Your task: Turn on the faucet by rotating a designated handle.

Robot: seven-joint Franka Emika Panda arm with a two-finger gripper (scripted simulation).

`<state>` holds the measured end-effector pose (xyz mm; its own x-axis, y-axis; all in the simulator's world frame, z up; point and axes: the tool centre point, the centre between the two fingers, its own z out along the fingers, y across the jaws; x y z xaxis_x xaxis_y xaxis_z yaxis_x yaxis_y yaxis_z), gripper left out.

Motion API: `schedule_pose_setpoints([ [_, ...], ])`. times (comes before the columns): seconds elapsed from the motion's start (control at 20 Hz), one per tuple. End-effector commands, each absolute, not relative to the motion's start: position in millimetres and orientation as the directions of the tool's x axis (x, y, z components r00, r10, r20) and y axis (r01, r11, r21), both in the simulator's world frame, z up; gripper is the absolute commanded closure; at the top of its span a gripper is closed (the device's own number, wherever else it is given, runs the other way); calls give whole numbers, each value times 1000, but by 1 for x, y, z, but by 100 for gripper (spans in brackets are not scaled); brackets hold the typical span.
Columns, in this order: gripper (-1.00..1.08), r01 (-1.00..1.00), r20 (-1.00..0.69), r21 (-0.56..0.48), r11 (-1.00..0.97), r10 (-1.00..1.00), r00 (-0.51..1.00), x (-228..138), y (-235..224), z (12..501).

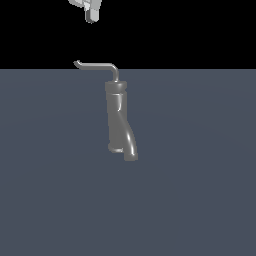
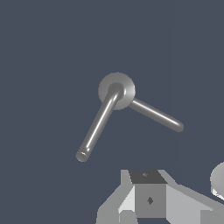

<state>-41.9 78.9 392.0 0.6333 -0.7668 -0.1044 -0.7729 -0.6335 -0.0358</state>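
The grey faucet (image 1: 117, 115) stands upright in the middle of the exterior view, its thick curved spout (image 1: 130, 147) bending down toward the front. The thin L-shaped handle (image 1: 97, 65) rises from its top and reaches toward the exterior view's left, ending in a small hooked tip. My gripper (image 1: 90, 19) hangs well above that tip, touching nothing; its fingers look closed together and empty. In the wrist view I look down on the round faucet top (image 2: 124, 87), with the handle (image 2: 98, 124) lying across it and the spout (image 2: 157, 116) coming out from under it. The gripper (image 2: 148, 177) shows at that picture's edge.
The faucet stands on a flat grey-blue floor (image 1: 200, 200) that spreads out on all sides. The background behind it is black. A pale rounded part of the arm (image 2: 217, 179) shows at the wrist picture's edge.
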Motion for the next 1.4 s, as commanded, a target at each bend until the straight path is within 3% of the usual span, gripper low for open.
schedule_pose_setpoints([
  [0.0,108,-810,-100,-27,-585,-805,585,-30,85,382],
  [0.75,108,-955,-32,5,-297,-954,297,25,122,320],
  [1.35,108,-979,0,0,-205,-979,205,40,134,300],
])
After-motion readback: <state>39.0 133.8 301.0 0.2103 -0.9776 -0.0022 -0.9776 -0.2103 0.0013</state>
